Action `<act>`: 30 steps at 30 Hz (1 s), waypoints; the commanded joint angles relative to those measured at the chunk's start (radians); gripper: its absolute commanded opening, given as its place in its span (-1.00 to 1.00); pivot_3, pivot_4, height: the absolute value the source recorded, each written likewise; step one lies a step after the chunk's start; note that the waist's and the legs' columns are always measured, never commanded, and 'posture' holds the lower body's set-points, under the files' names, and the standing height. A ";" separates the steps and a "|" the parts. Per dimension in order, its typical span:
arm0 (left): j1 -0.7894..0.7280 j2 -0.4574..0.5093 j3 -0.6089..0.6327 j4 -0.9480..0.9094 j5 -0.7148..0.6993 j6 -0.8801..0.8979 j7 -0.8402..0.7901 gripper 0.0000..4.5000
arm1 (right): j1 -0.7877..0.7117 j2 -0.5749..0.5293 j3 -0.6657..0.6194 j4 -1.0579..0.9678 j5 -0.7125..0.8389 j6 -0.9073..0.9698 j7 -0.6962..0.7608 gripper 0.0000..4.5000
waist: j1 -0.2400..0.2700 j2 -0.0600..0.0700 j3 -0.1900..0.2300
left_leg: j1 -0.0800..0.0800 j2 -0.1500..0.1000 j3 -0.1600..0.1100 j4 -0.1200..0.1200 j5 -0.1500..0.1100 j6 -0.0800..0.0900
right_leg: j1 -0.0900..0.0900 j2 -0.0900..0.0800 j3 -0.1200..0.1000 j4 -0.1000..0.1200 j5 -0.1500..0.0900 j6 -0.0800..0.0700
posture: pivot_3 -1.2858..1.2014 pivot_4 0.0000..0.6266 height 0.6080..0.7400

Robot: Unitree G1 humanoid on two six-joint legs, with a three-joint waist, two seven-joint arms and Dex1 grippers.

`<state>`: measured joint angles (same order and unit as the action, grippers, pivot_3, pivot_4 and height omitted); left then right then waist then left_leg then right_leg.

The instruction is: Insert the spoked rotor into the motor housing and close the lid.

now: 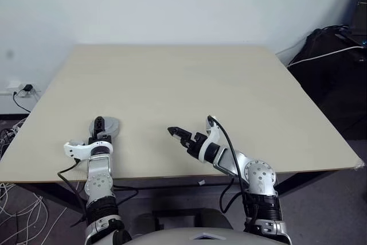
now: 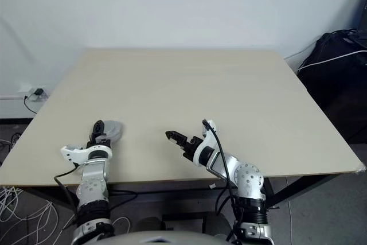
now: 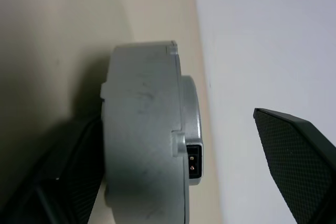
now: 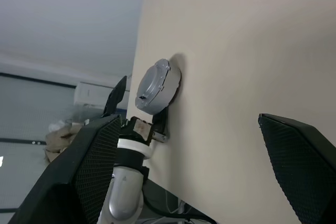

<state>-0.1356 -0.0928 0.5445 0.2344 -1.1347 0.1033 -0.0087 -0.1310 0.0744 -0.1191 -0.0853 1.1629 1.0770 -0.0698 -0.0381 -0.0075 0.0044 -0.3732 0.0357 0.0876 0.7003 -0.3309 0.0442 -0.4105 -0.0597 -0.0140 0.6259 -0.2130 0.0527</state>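
Observation:
A silver-grey round unit (image 1: 110, 125) sits near the table's front left edge, with the lid (image 3: 191, 114) as its raised top face. A small connector (image 3: 193, 162) sticks out of its rim. The motor housing's windings and the spoked rotor are hidden. My left gripper (image 1: 102, 130) is open around the unit: one finger (image 3: 68, 182) lies against its underside and the other finger (image 3: 291, 161) stands well clear of the lid. My right gripper (image 1: 173, 132) hovers open and empty over the table's front middle, pointing left toward the unit (image 4: 155, 85).
The beige table (image 1: 229, 84) stretches far back to a white wall. A black bag with a white cable (image 1: 332, 55) lies on the floor to the right. A wall socket with cables (image 1: 23, 90) is at the left.

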 commanded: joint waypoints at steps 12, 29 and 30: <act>0.244 -0.157 -0.126 -0.302 -0.012 0.071 0.104 0.99 | -0.008 0.028 0.007 -0.020 0.012 -0.009 0.010 1.00 | 0.001 0.000 -0.001 | 0.001 0.000 0.000 0.000 -0.002 0.003 | 0.000 0.000 0.000 0.001 -0.001 -0.001 | 0.03 -1.00 1.00; 0.517 0.060 -0.472 -0.578 0.297 0.112 -0.116 0.99 | 0.013 0.009 0.040 -0.060 -0.055 -0.069 0.057 1.00 | 0.001 0.008 -0.003 | 0.002 0.000 0.001 0.000 -0.002 0.004 | 0.000 -0.001 0.000 0.001 -0.003 -0.006 | 0.03 -1.00 1.00; 0.512 0.068 -0.487 -0.578 0.346 0.097 -0.119 0.99 | 0.019 0.007 0.048 -0.079 -0.083 -0.099 0.066 1.00 | 0.000 0.010 -0.004 | 0.002 0.000 0.001 0.000 -0.002 0.004 | 0.000 0.000 0.000 0.001 -0.003 -0.006 | 0.03 -1.00 1.00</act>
<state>0.3889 -0.0372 0.0822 -0.2962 -0.8707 0.2340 -0.1094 -0.1081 0.0732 -0.0830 -0.1002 1.1081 1.0282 -0.0294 -0.0382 0.0023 0.0005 -0.3705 0.0362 0.0887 0.7002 -0.3330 0.0478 -0.4101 -0.0599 -0.0136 0.6270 -0.2161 0.0464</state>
